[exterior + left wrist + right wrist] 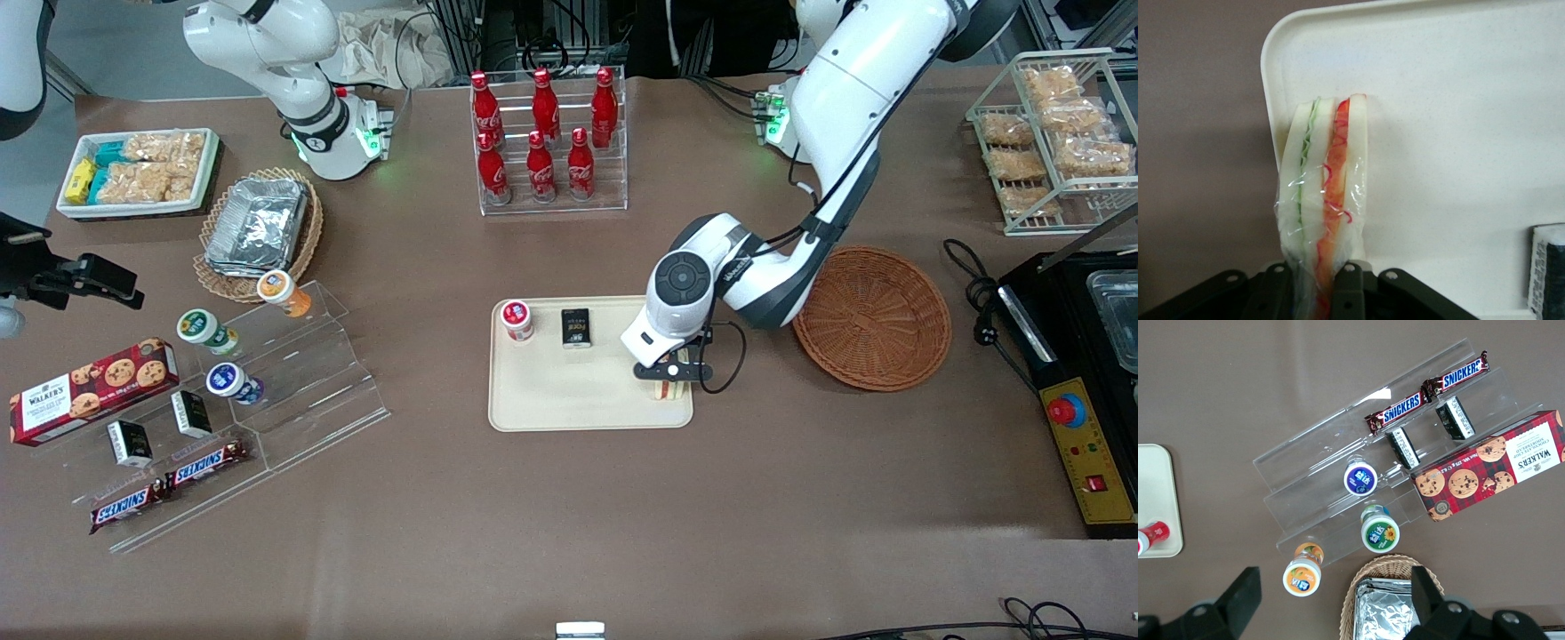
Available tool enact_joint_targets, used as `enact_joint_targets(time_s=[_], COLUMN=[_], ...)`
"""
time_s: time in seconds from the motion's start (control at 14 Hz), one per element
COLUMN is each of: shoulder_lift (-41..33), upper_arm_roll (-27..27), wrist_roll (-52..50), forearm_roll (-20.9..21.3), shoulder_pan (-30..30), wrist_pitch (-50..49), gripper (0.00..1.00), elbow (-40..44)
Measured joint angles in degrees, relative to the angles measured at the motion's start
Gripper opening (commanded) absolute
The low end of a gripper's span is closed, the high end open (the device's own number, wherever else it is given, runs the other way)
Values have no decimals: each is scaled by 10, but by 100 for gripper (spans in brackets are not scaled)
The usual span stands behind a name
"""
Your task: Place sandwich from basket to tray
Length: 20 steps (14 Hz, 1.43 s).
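My left gripper (pixel 673 374) is over the corner of the cream tray (pixel 551 391) that lies nearest the reddish-brown basket (pixel 873 316). It is shut on the plastic-wrapped sandwich (pixel 1327 193), which stands on edge with its green and red-orange filling showing. The fingers (pixel 1350 293) pinch the sandwich's end. In the front view the sandwich (pixel 673 384) pokes out under the gripper, at or just above the tray's surface; I cannot tell whether it touches. The basket is empty.
On the tray stand a red-lidded cup (pixel 516 318) and a small black packet (pixel 576 326), farther from the front camera than the gripper. A rack of red cola bottles (pixel 547 142) stands farther back. A black appliance (pixel 1085 356) sits at the working arm's end.
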Motion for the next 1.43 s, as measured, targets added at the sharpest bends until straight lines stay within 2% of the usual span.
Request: enact_joint_targets(time_s=[0.79, 1.0, 1.21, 1.43], shoulder_lift=[-17, -84, -187, -291], upper_arm_roll=[0, 1, 5, 66], wrist_roll=[-32, -32, -27, 13], forearm_roll=[-2, -46, -105, -145], shoulder_pan=[1, 24, 71, 69], wrist_pitch=[-13, -72, -140, -219], gripper=[100, 100, 100, 100], elbow=[35, 49, 56, 54])
